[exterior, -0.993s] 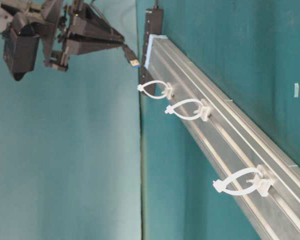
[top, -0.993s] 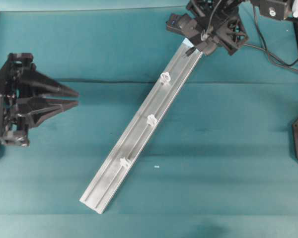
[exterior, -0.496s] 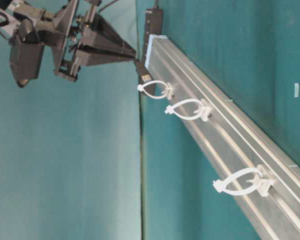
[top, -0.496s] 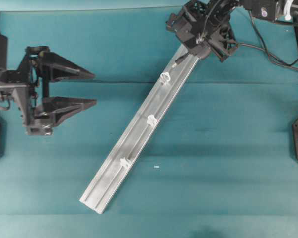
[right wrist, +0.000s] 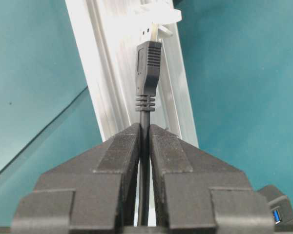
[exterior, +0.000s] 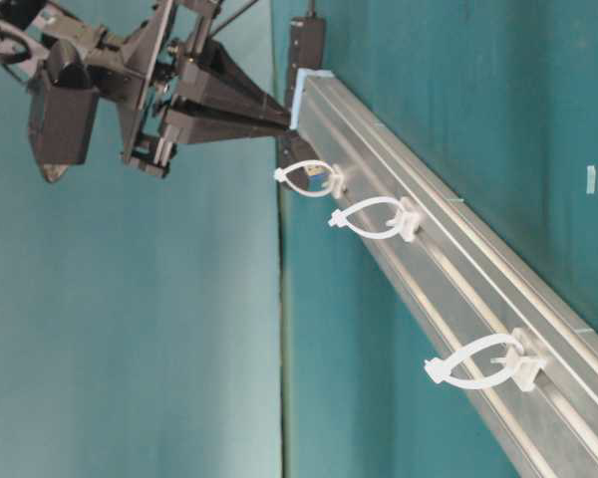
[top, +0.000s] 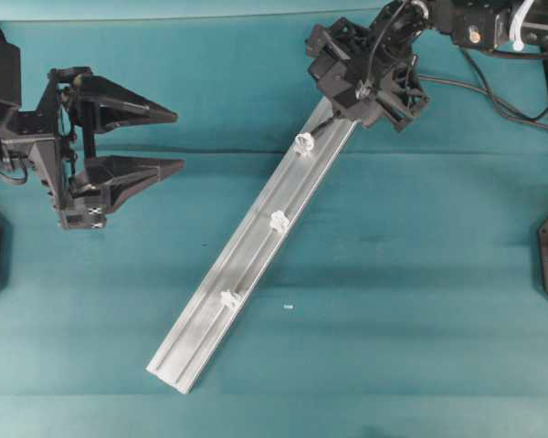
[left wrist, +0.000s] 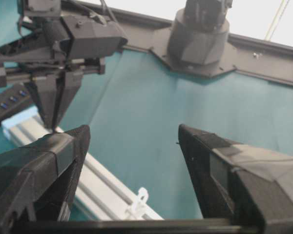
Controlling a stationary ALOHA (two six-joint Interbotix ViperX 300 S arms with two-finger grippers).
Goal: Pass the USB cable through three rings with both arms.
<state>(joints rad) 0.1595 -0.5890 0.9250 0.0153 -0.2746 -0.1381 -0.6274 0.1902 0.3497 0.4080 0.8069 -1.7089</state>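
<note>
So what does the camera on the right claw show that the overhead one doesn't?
Only the right wrist view shows the right claw pinching the USB cable just behind its plug, which points at a ring. Only the overhead view shows all three rings and the open left claw off to the side. Both show the aluminium rail.

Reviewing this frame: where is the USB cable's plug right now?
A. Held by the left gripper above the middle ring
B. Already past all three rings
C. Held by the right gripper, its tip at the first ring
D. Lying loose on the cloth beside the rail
C: the right gripper pinches the USB cable just behind the plug, whose tip is at the first ring; the left gripper is open, holding nothing.
</note>
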